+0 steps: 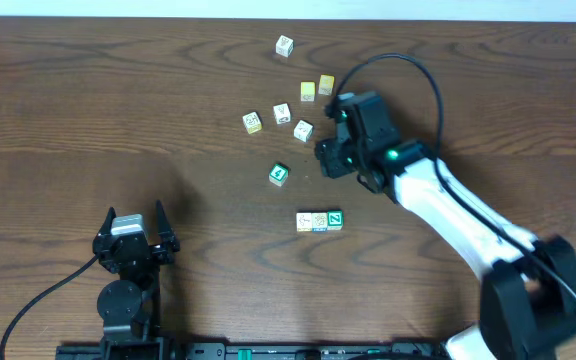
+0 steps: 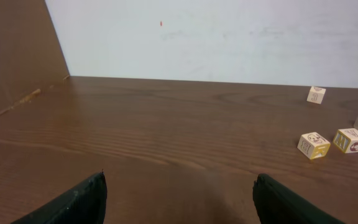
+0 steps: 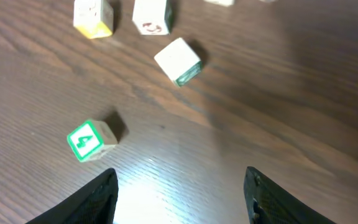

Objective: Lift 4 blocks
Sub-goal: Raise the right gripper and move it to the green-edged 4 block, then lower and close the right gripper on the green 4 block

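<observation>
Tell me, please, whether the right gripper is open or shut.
Open: the right gripper hangs over the table, fingers wide apart, nothing between them.

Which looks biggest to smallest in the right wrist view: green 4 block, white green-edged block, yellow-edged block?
1. green 4 block and white green-edged block, about alike.
2. yellow-edged block, partly cut off, so unsure.

L arm (image 1: 120,300) folded near base; L end effector (image 1: 135,216) jaws wide apart, empty. R arm (image 1: 458,220) stretched fwd; R end effector (image 3: 179,200) jaws apart, empty.
</observation>
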You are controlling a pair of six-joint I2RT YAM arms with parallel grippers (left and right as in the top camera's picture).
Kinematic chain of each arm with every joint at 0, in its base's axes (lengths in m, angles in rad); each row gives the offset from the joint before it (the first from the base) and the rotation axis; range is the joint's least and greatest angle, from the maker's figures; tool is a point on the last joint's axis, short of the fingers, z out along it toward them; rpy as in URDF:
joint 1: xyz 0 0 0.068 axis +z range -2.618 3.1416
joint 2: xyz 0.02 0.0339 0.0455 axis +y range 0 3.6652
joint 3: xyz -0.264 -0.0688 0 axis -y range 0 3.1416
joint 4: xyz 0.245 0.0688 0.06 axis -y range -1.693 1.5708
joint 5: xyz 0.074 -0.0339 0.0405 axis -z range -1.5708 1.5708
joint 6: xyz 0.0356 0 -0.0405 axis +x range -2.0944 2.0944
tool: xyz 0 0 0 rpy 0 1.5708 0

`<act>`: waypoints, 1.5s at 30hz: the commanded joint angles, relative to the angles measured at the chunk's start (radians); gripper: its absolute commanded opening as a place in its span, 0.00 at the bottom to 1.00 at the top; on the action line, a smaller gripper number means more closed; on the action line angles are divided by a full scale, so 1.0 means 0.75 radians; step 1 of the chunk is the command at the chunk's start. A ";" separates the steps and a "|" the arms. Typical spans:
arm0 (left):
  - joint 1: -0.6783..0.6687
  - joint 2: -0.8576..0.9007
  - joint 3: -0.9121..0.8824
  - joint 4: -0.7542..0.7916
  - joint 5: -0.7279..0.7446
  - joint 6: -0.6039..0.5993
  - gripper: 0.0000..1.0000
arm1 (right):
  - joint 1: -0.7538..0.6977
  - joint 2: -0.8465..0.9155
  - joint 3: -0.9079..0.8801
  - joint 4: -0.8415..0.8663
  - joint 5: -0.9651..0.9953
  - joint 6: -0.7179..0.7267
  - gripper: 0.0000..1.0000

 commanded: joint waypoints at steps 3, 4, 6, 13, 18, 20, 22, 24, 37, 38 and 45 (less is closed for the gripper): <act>0.007 -0.007 -0.025 -0.053 -0.017 -0.006 0.75 | 0.091 0.201 0.186 -0.046 -0.118 -0.083 0.64; 0.007 -0.007 -0.025 -0.053 -0.017 -0.006 0.76 | 0.108 0.229 0.214 -0.060 -0.118 -0.100 0.66; 0.007 -0.007 -0.025 -0.053 -0.017 -0.006 0.76 | 0.141 0.273 0.257 -0.085 -0.119 -0.132 0.68; 0.007 -0.007 -0.025 -0.053 -0.017 -0.006 0.75 | 0.222 0.326 0.280 -0.142 -0.121 -0.272 0.67; 0.007 -0.007 -0.025 -0.053 -0.017 -0.006 0.76 | 0.221 0.353 0.280 -0.148 -0.117 -0.328 0.67; 0.007 -0.007 -0.025 -0.053 -0.017 -0.006 0.76 | 0.221 0.366 0.280 -0.138 -0.119 -0.376 0.68; 0.007 -0.007 -0.025 -0.053 -0.017 -0.006 0.75 | 0.221 0.373 0.280 -0.142 -0.120 -0.438 0.69; 0.007 -0.007 -0.025 -0.053 -0.017 -0.006 0.76 | 0.221 0.374 0.280 -0.160 -0.144 -0.500 0.71; 0.007 -0.007 -0.025 -0.053 -0.017 -0.006 0.75 | 0.221 0.374 0.280 -0.163 -0.173 -0.675 0.68; 0.007 -0.007 -0.025 -0.053 -0.017 -0.006 0.76 | 0.221 0.374 0.280 -0.153 -0.171 -0.678 0.68; 0.007 -0.007 -0.025 -0.053 -0.017 -0.006 0.75 | 0.221 0.377 0.280 -0.038 -0.124 -0.687 0.69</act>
